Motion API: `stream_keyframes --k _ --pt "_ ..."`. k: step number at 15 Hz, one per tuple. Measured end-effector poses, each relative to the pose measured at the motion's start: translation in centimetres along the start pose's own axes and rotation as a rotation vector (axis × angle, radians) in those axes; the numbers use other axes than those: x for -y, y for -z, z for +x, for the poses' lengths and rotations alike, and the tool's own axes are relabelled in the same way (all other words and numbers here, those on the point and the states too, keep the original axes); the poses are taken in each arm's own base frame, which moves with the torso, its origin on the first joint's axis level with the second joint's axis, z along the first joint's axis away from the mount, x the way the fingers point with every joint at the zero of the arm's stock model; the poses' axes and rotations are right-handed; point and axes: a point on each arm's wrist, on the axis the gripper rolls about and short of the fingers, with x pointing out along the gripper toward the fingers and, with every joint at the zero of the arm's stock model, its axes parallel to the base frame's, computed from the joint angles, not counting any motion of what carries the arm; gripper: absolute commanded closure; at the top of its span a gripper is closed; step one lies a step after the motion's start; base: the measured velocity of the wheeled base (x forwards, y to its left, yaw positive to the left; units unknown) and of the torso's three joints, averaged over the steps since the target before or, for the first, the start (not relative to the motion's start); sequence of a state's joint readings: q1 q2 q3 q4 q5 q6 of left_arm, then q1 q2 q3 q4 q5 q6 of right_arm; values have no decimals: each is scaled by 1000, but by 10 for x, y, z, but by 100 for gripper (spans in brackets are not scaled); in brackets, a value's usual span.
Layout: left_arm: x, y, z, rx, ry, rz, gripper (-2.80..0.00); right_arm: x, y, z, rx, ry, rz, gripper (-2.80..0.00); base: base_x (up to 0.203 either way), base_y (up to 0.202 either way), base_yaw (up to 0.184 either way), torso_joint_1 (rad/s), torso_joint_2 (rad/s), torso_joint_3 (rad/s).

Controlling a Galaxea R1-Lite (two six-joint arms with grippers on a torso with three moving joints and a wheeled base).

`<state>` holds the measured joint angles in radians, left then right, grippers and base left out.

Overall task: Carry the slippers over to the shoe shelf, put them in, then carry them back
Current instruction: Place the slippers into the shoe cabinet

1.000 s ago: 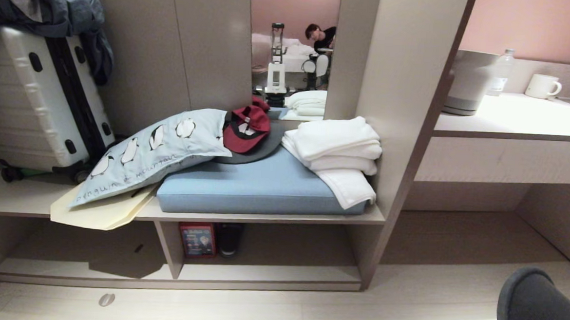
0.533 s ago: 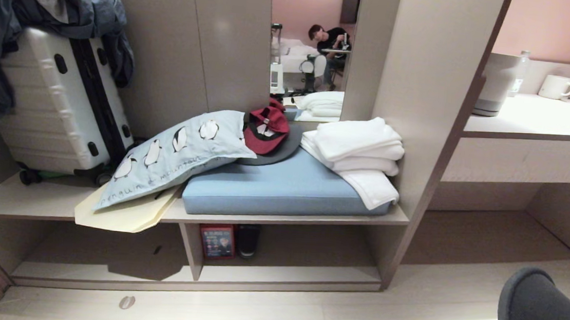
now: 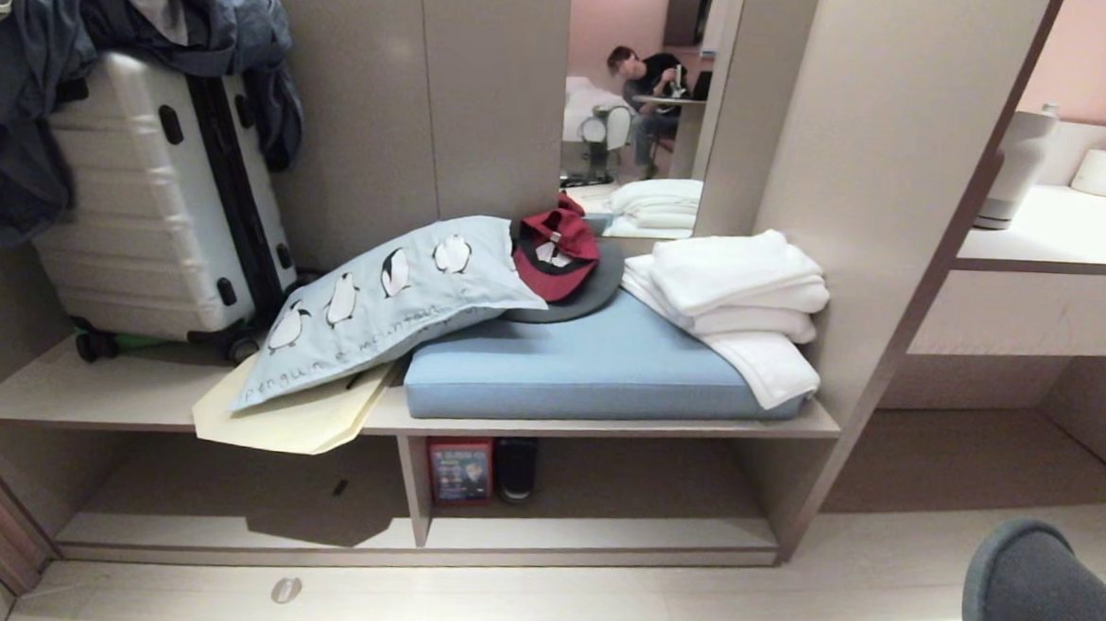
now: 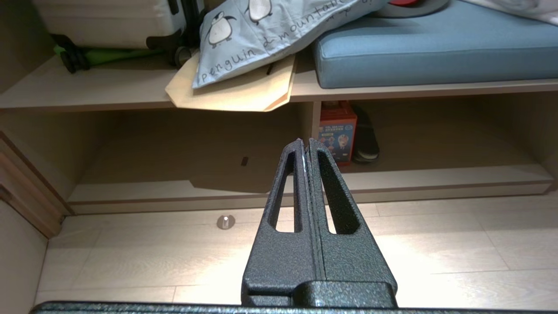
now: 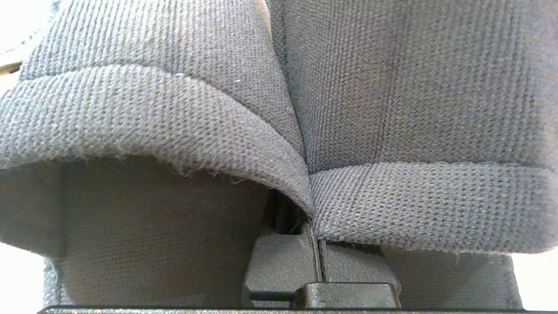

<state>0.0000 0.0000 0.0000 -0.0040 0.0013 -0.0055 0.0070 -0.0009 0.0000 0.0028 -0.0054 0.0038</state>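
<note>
Right wrist view: soft, light slippers [image 5: 279, 109] are pinched at collar edges by closed right pincer [image 5: 319, 257]; left pincer [image 4: 307, 146] closed, empty.

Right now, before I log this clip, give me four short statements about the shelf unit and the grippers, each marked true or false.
1. The right gripper is shut on the slippers. True.
2. The left gripper holds one slipper. False: it is shut and empty.
3. A red cap lies between the penguin pillow and the white towels. True.
4. The shoe shelf holds nothing. False: a red box stands by its divider.
</note>
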Motion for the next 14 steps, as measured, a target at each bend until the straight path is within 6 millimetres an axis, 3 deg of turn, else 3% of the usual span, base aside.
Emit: stream_keyframes --k 14 --pt "0 0 0 0 0 0 0 0 0 0 0 0 0 0 0 0 0 0 0 0"
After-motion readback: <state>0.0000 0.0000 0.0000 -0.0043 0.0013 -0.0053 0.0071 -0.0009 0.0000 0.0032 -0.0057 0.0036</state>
